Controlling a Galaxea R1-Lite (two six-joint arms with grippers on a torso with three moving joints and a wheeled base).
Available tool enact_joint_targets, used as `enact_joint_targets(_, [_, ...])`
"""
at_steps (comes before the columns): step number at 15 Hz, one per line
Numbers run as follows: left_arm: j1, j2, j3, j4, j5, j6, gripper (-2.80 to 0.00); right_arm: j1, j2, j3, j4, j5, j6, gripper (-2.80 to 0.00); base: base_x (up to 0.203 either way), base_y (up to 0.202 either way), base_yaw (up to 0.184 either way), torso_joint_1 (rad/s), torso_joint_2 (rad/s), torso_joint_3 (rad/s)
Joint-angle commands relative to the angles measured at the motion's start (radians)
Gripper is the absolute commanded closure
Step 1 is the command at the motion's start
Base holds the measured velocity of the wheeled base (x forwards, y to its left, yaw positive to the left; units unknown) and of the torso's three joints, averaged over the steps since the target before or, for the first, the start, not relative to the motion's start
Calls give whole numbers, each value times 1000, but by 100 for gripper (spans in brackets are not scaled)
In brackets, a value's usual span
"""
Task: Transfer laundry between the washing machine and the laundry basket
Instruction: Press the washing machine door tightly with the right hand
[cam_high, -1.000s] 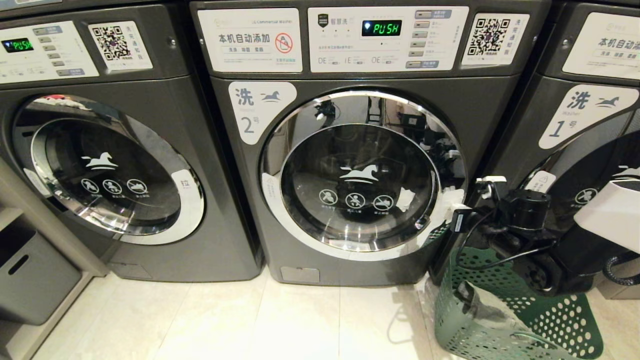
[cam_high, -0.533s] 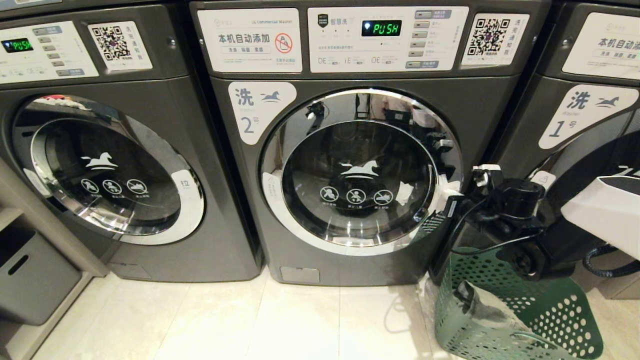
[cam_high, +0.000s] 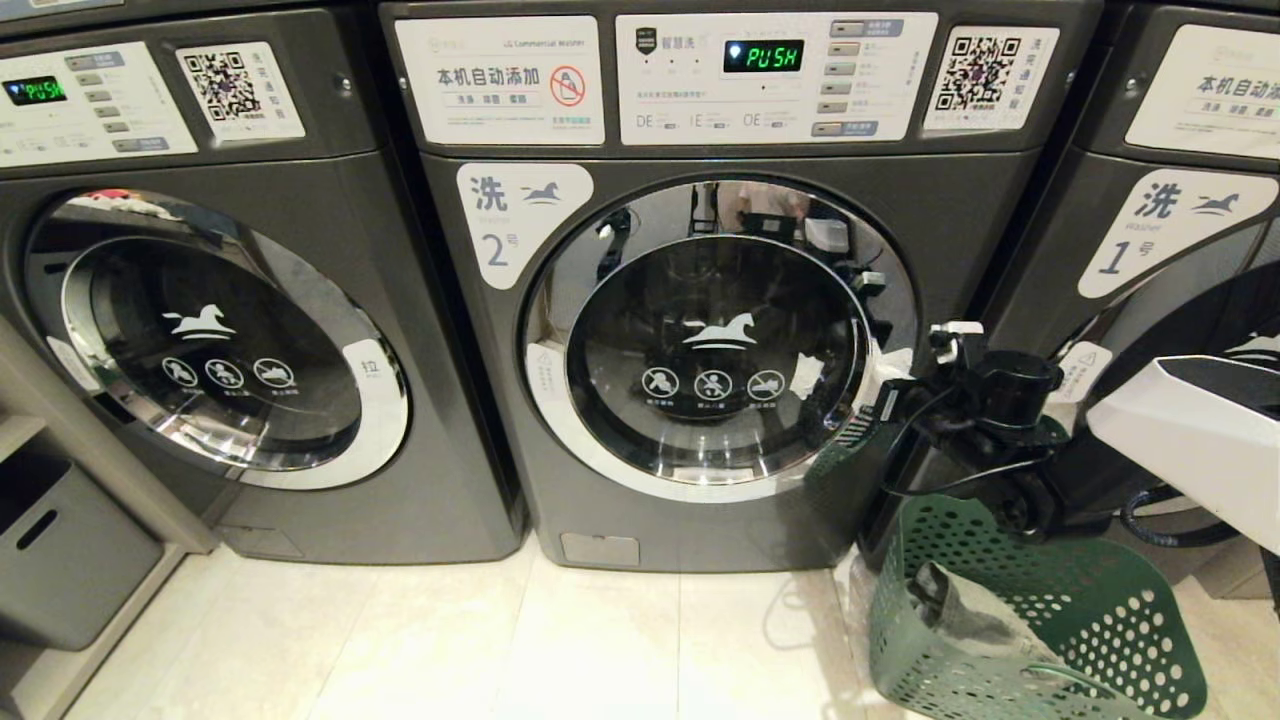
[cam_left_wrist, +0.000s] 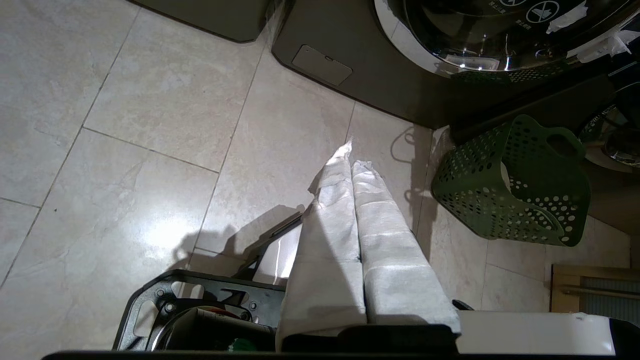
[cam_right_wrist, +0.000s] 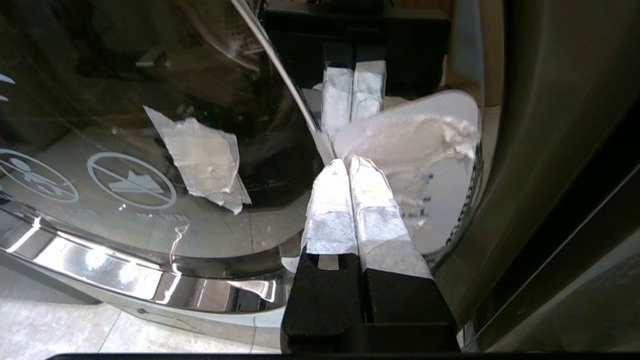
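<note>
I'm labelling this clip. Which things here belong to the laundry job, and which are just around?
Job: washer 2, its door, green basket holding laundry, right gripper at the door's edge.
Around: washer on the left, washer 1, grey bin.

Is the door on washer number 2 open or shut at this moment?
Shut: the door sits flush on its handle side, with no gap showing beside the right gripper, whose shut jaws press at that edge.

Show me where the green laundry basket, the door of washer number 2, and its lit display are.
green laundry basket (cam_high: 1120, 610), head view, on its perforated inner wall.
washer door (cam_high: 715, 345), head view, on the dark glass at the horse logo.
lit display (cam_high: 763, 56), head view, on the green letters.
</note>
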Motion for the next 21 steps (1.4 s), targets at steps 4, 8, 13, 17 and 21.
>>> enact_joint_targets(4, [23, -1, 8, 4, -1, -3, 0, -2, 75, -14, -131, 0, -3, 0, 0, 0, 0, 0, 0, 0])
enact_joint_targets(8, [31, -8, 3, 17, -1, -3, 0, -10, 82, -14, -149, -3, 0, 0, 0, 0, 0, 0, 0, 0])
enact_joint_targets(13, [31, -8, 4, 23, -1, -3, 0, -17, 79, -41, -155, -3, -2, 0, 0, 0, 0, 0, 0, 0])
enact_joint_targets(17, [31, -2, 10, 23, -2, -3, 0, -17, 55, -33, -191, -5, -11, 0, 0, 0, 0, 0, 0, 0])
enact_joint_targets(21, [31, -7, 3, 39, -4, -3, 0, -14, 58, -25, -192, -5, -67, 0, 0, 0, 0, 0, 0, 0])
